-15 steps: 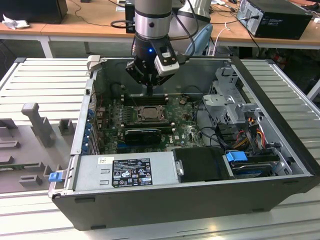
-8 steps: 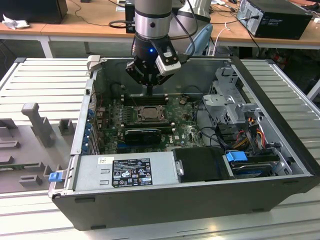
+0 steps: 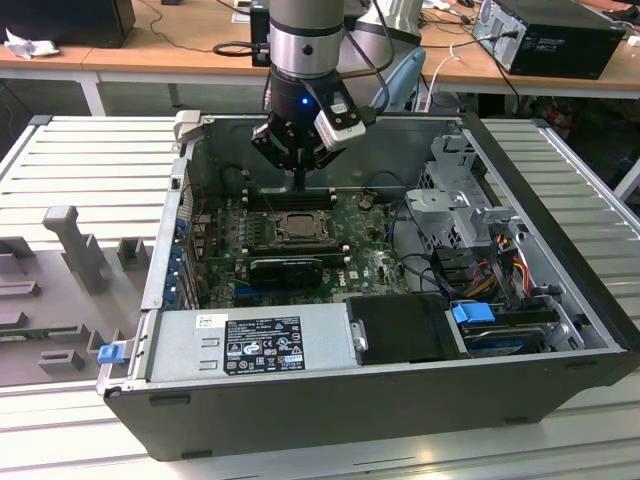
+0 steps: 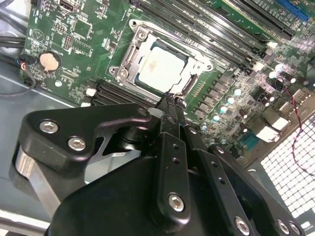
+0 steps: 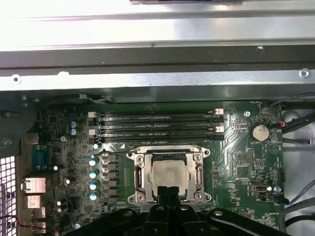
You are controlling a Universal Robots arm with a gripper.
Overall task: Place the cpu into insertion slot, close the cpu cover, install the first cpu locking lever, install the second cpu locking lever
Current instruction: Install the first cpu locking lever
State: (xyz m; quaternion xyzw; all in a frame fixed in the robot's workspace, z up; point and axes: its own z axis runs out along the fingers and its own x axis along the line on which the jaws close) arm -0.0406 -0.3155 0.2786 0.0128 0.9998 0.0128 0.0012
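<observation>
Second wrist view shows the claw (image 4: 170, 98) pressed together at the edge of the socket (image 4: 125, 69); a sideways slip could scrape the chip (image 4: 162, 66).

Robot arm (image 3: 300, 40): silver-grey cylindrical wrist with black bands and a small blue light (image 3: 303, 100); white-cased camera module (image 3: 340, 120) alongside; matte black gripper (image 4: 170, 98), its linkage studded with silver screws (image 4: 175, 201).

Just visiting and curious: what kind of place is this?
Probably a robotics lab or test workshop: an opened computer case on a slatted metal bench, a robot arm above its motherboard, cluttered desks behind.
</observation>
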